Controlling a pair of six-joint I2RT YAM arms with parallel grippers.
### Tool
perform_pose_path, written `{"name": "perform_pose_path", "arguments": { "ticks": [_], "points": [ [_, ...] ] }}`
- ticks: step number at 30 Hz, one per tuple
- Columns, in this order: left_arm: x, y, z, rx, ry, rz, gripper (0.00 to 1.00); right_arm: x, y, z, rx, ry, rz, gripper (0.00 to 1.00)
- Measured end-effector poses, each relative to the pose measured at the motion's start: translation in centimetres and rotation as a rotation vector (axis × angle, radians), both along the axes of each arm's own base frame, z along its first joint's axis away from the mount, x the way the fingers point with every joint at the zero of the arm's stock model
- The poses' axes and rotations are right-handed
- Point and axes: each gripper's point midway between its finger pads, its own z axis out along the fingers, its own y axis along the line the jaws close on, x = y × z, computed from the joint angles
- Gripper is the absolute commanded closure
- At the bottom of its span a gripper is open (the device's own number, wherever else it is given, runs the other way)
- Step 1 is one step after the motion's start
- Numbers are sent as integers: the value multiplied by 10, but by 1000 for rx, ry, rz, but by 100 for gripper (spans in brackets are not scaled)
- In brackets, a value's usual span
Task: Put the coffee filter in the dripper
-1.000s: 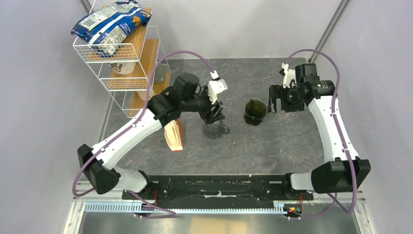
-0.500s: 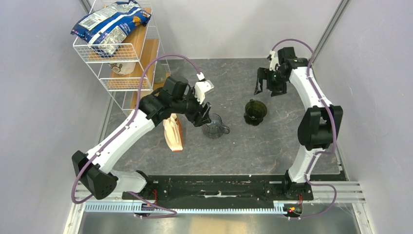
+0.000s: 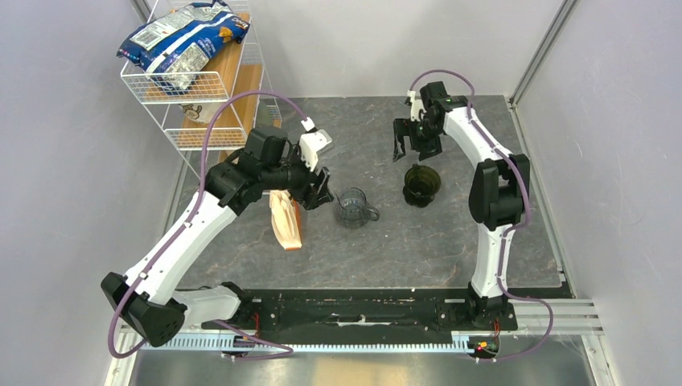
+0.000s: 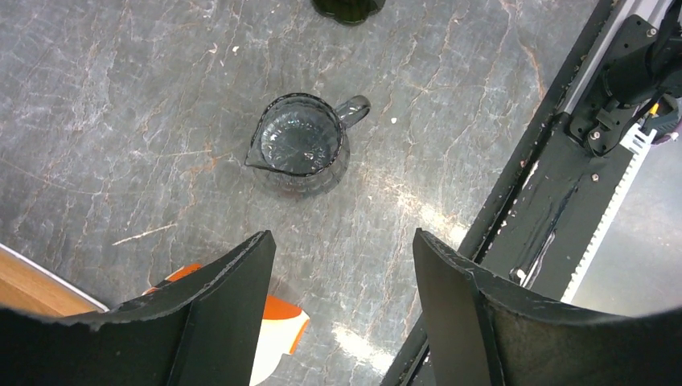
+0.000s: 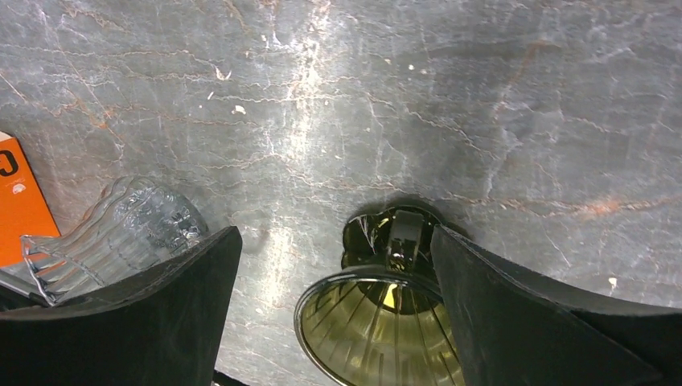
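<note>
The dripper, a dark olive cone, stands right of the table's middle. Its ribbed inside shows empty in the right wrist view. My right gripper hangs just behind it, open, with nothing between its fingers. My left gripper is open too and holds nothing. It hovers between the clear glass cup and the tan, orange-edged packet, whose corner shows by the left finger. No loose coffee filter is in view.
A white wire rack with wooden shelves and a blue bag stands at the back left. The black rail of the arm bases runs along the near edge. The glass cup is empty.
My left gripper has drawn back leftward from the glass cup to the packet's side. My right arm has swung from the right side round to the back, ending behind the dripper.
</note>
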Motion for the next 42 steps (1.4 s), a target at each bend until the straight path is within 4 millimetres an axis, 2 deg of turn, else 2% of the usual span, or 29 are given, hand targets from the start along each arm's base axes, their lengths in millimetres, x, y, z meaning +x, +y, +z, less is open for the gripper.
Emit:
{"name": "perform_pose_path", "arguments": {
  "ticks": [7, 21, 36, 42],
  "points": [
    [-2, 4, -5, 8, 11, 7, 28, -2, 17, -11, -10, 12, 55, 4],
    [-3, 6, -8, 11, 17, 9, 28, -11, 38, -12, -15, 12, 120, 4],
    [-4, 7, -14, 19, 30, 10, 28, -13, 46, 4, -27, -8, 199, 5],
    [-4, 7, -14, 20, 31, 10, 27, -14, 48, -9, -33, 31, 212, 5]
  ]
}}
